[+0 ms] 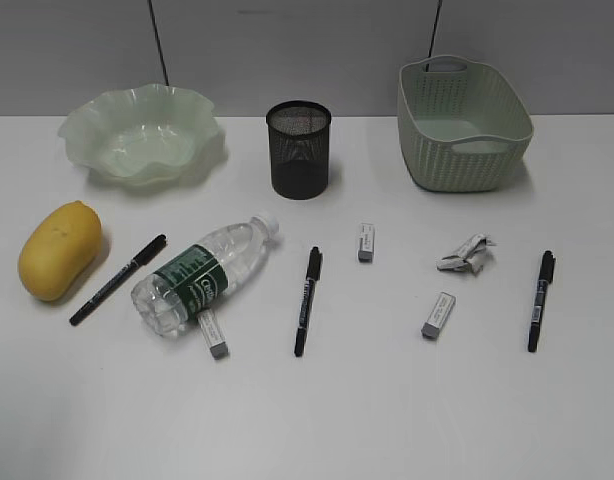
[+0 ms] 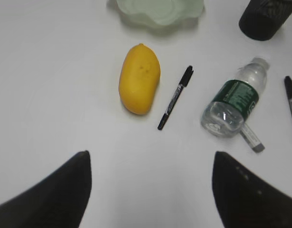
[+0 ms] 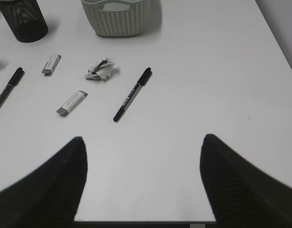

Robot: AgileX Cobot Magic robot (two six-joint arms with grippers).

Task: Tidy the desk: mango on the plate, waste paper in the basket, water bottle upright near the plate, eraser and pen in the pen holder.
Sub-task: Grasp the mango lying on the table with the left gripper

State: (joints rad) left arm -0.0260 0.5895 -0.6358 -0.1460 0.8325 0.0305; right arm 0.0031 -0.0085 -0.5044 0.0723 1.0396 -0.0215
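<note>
Three erasers [image 1: 438,315] in exterior view; left wrist shows one.

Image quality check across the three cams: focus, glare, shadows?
Exterior view: sharp, even light, soft shadows behind the plate and pen holder, small highlights on the water bottle. Left wrist view: softer, slightly blurred; mango evenly lit; fingers dark, featureless. Right wrist view: crisper, waste paper readable, no glare on the desk.
</note>
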